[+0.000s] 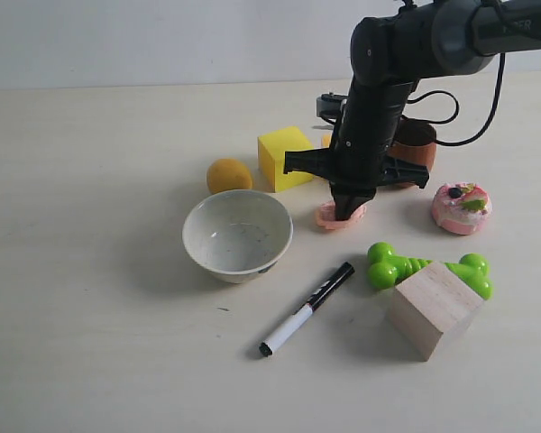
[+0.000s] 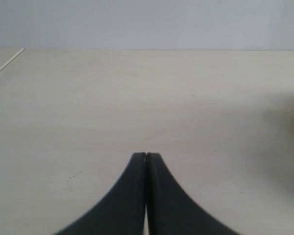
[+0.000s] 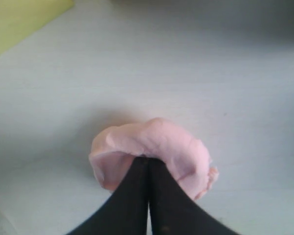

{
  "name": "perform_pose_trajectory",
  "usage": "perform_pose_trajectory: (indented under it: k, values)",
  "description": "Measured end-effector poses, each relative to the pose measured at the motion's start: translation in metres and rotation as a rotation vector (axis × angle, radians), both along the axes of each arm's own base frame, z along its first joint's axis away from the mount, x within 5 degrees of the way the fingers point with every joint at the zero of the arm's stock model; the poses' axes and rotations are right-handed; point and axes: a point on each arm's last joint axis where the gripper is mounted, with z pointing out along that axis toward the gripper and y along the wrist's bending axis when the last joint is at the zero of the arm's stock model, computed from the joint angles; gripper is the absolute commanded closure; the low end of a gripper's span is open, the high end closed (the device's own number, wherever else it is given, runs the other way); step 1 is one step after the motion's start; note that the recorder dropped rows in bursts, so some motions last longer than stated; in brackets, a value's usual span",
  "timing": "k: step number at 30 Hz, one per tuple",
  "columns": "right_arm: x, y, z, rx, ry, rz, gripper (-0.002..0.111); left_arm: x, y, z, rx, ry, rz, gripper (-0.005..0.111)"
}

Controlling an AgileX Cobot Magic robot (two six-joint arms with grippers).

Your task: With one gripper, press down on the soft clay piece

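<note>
Well, the big pale table holds everything. The thick black right arm reaches down near the middle. A white bowl sits to its left. A wooden block stands in front on the right, just beside a green toy. A yellow cube and an orange ball sit behind the bowl. A black marker lies in front.

The soft clay piece lies between the bowl and a pink donut toy. The right gripper has its two fingers squeezed together, with the tips pushed into the clay's top. The left gripper has its fingers pressed together too, over bare table.
</note>
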Motion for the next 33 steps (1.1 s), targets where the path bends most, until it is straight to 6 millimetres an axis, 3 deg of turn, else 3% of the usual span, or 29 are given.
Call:
perform_pose_trajectory:
  k: [13,20,22,33]
  values:
    - [0.001,0.001,0.0,0.014,-0.008,0.013,0.107,0.0,0.0,0.0,0.0,0.0,0.0,0.107]
    - [0.0,0.0,0.004,0.001,-0.01,0.029,0.078,0.0,0.0,0.0,0.0,0.0,0.0,0.107]
    - [0.0,-0.001,0.01,-0.006,-0.028,0.038,0.075,0.0,0.0,0.0,0.0,0.0,0.0,0.107]
    - [-0.003,-0.003,0.006,-0.025,0.014,0.037,0.083,0.0,0.0,0.0,0.0,0.0,0.0,0.107]
